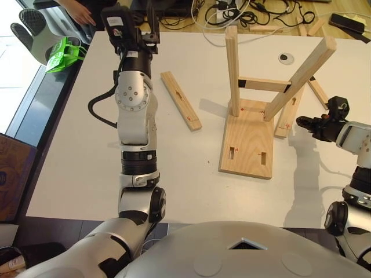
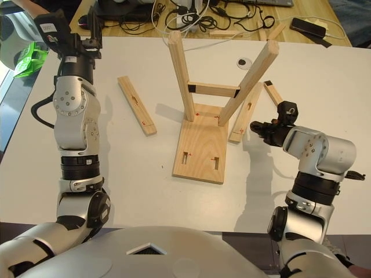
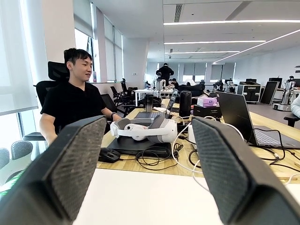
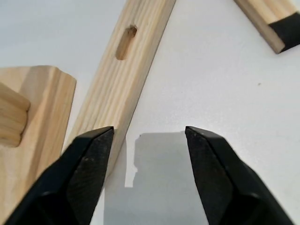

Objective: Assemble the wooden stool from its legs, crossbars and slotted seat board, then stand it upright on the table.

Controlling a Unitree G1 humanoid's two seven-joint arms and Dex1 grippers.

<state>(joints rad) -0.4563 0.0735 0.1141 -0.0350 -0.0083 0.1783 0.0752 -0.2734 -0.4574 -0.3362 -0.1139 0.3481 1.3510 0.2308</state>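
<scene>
Hovering low over the worktop [image 1: 69,174], the right hand [image 4: 149,140] is sitting open and empty just beside the loose leg [image 4: 126,75], which is lying along the seat board's [image 2: 200,147] right edge, long axis running away from the robot, while the left hand [image 3: 149,126] is hanging open, empty, well apart.

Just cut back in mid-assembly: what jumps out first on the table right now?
Mid-table, the seat board lies flat with two legs rising from its far end, joined by a crossbar. One loose leg lies to its left. A second loose leg lies along its right edge, with the open right gripper low beside it. The left gripper is open, raised at the far left.
</scene>
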